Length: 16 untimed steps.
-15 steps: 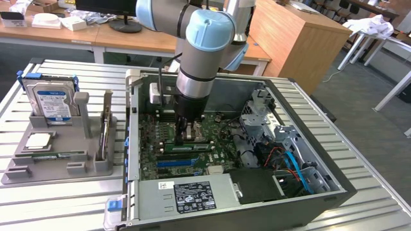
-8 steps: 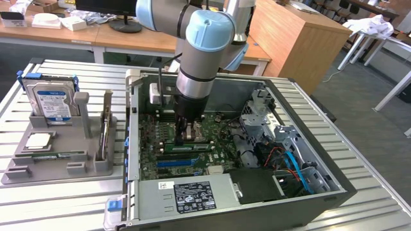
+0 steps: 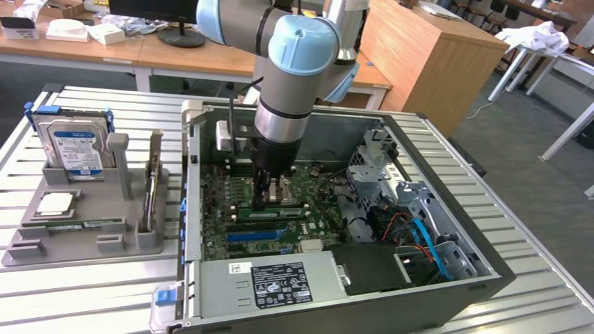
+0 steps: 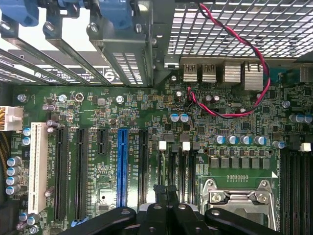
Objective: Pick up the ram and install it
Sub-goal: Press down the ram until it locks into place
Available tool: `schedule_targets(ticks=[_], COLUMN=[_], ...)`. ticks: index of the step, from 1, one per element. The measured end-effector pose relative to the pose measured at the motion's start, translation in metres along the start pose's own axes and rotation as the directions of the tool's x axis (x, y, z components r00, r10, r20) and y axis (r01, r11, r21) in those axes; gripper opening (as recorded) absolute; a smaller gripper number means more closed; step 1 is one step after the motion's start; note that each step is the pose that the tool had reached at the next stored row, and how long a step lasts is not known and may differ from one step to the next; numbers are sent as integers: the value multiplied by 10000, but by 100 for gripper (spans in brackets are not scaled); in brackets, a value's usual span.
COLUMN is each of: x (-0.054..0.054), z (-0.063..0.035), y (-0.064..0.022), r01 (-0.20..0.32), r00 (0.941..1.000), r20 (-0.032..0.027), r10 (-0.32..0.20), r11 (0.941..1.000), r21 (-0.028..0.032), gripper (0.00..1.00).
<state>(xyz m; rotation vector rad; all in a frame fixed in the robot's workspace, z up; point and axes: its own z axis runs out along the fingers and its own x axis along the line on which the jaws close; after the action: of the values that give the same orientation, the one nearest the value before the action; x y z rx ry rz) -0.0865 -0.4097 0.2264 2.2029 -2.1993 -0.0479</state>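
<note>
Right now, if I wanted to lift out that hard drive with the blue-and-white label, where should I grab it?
Probably by its top edge, coming straight down from above. The hard drive stands upright in the grey holder, so its bottom is tucked into the slot and only the upper part is free. Pinch its flat front and back faces.

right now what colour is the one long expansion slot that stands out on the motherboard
Blue; the slot stands among black ones on the green motherboard, clearest in the wrist view.
</note>
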Motion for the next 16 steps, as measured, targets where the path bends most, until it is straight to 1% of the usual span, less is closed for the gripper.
schedule_targets(ticks=[16], x=[0], z=[27], y=[-1], r01=[0], r00=[10000], r20=[1], r10=[0], r11=[10000], r21=[-1], gripper=[10])
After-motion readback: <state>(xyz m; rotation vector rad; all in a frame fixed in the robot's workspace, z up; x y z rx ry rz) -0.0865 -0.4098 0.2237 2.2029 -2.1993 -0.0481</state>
